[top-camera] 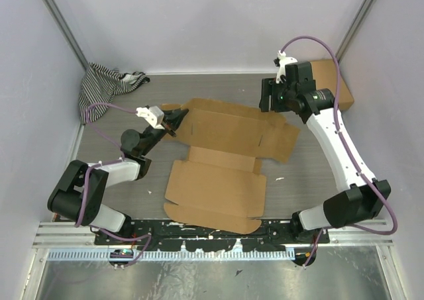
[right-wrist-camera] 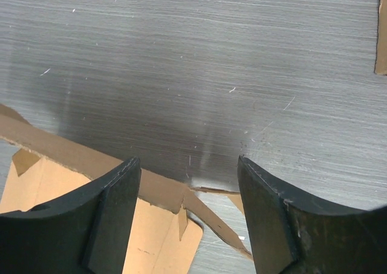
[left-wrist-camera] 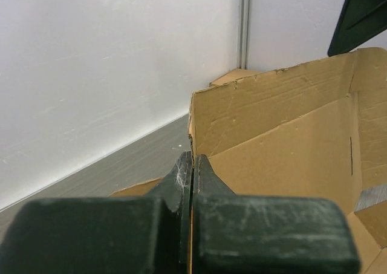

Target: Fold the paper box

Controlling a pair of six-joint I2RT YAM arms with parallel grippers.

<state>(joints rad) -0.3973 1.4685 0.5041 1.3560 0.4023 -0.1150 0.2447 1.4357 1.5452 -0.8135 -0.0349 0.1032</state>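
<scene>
The left gripper [left-wrist-camera: 192, 165] has its fingers pressed together on the thin left edge of the paper box [top-camera: 222, 181], holding a flap there lifted off the table. The right gripper [right-wrist-camera: 186, 177] hangs with its fingers apart above the sheet's far right edge, touching nothing that I can see. The paper box sits partly raised as a die-cut brown sheet in the middle of the table [top-camera: 311, 161], between the two arms. Its broad near panel points towards the bases, and its far panel has side flaps partly raised. It looks light, and stiff across the panels but weak at the scored creases. It should therefore hinge readily there, and slide as a whole if pushed from one side only. A pinch on a flap edge close to a crease seems the best hold, with the other gripper bracing the neighbouring panel. The thin edges may crumple, or tear at the slits, if squeezed or twisted hard. The table is grey, brushed and smooth-looking, and likely gives cardboard little friction. A striped cloth [top-camera: 106, 85] lies bunched in the far left corner. A spare box [top-camera: 339, 81] sits in the far right corner behind the right gripper. Both are apart from the sheet. Plain pale walls [top-camera: 218, 22] close in three sides, leaving the arms little room near the corners.
</scene>
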